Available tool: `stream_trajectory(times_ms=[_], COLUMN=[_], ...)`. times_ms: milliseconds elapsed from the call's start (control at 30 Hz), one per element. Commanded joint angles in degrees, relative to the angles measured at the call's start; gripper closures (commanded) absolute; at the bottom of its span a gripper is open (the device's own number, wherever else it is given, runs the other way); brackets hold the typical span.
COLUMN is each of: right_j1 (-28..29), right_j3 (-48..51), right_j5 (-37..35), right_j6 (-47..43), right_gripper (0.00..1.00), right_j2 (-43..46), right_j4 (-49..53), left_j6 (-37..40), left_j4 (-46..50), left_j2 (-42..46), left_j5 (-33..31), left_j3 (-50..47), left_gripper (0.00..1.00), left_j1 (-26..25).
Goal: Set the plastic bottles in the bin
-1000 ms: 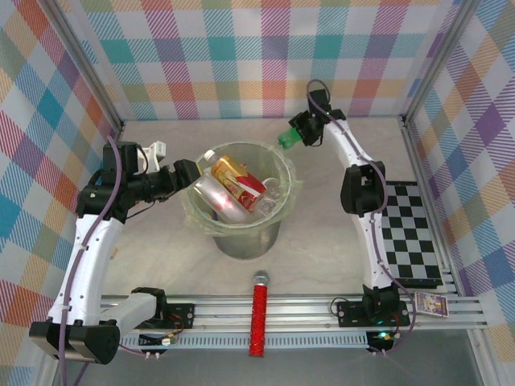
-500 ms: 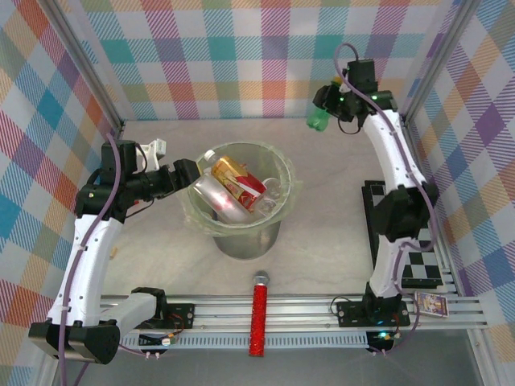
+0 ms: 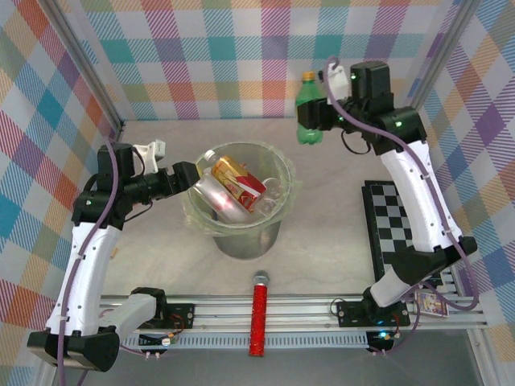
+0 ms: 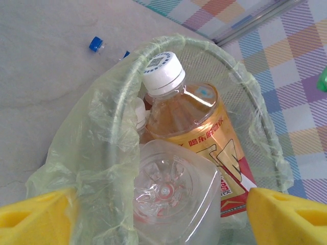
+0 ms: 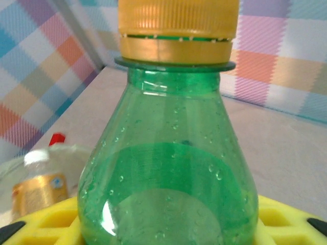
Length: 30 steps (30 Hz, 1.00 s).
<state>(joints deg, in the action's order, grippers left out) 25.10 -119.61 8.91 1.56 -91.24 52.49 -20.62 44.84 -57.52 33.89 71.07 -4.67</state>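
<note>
Right pincer (image 3: 320,119) closed on one green bottle (image 3: 309,114), gripped round the body, yellow cap up, bottle upright and lifted clear of the worktop (image 3: 330,201), off to the far right of the bin (image 3: 241,233) and not over it. Right wrist view: green bottle (image 5: 168,173) sits between the yellow fingers (image 5: 286,219). Left pincer (image 3: 187,175) open wide, holding nothing, hovering at the bin's left rim; left wrist view has its two yellow fingertips (image 4: 36,214) far apart, with the bin's bagged rim (image 4: 127,71) below. In the bin: one amber bottle (image 4: 199,127) with orange-red label and white cap, one clear bottle (image 4: 168,189) seen base-on, one more white cap (image 4: 139,109) tucked behind, so at least three; exact count unclear under the bag. Two blue caps (image 4: 95,44) on the worktop just past the bin, their bottles hard to make out. Also one red glittery stick (image 3: 259,314) at the near edge and one checkerboard mat (image 3: 398,233) on the right.
</note>
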Motion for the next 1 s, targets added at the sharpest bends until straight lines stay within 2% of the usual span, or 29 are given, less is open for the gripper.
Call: stream_trajectory(times_ms=[0, 133, 367, 567, 767, 833, 967], right_j1=[4.8, 10.3, 17.1, 18.9, 19.6, 19.8, 19.9], right_j3=[0.9, 0.5, -4.0, -9.6, -12.0, -11.9, -12.7], right_j5=[-3.6, -7.7, -9.0, -8.4, -9.2, -8.7, -8.8], right_j6=[-10.6, -16.1, -21.3, -21.0, -19.2, -18.8, -17.5], right_gripper=[0.68, 0.68, 0.67, 0.62, 0.58, 0.51, 0.28], right_j2=[0.3, -1.4, -8.5, -15.3, -17.8, -17.8, -17.3], right_j4=[1.6, 1.4, 5.2, 12.2, 17.6, 18.5, 18.8], left_j6=[-3.5, -5.3, -5.7, -5.7, -5.7, -5.7, -5.7], left_j4=[-5.2, -5.8, -5.1, -4.9, -4.7, -4.7, -5.0], left_j2=[0.7, 0.5, 0.7, 0.7, 0.6, 0.2, -0.4], left_j5=[2.5, 2.5, 2.1, 1.9, 1.6, 1.6, 1.5], left_j3=[-2.0, -2.5, -3.5, -3.6, -3.2, -3.0, -2.4], left_gripper=[0.16, 0.17, 0.17, 0.17, 0.17, 0.17, 0.17], left_j1=[0.4, 0.4, 0.4, 0.3, 0.3, 0.3, 0.3])
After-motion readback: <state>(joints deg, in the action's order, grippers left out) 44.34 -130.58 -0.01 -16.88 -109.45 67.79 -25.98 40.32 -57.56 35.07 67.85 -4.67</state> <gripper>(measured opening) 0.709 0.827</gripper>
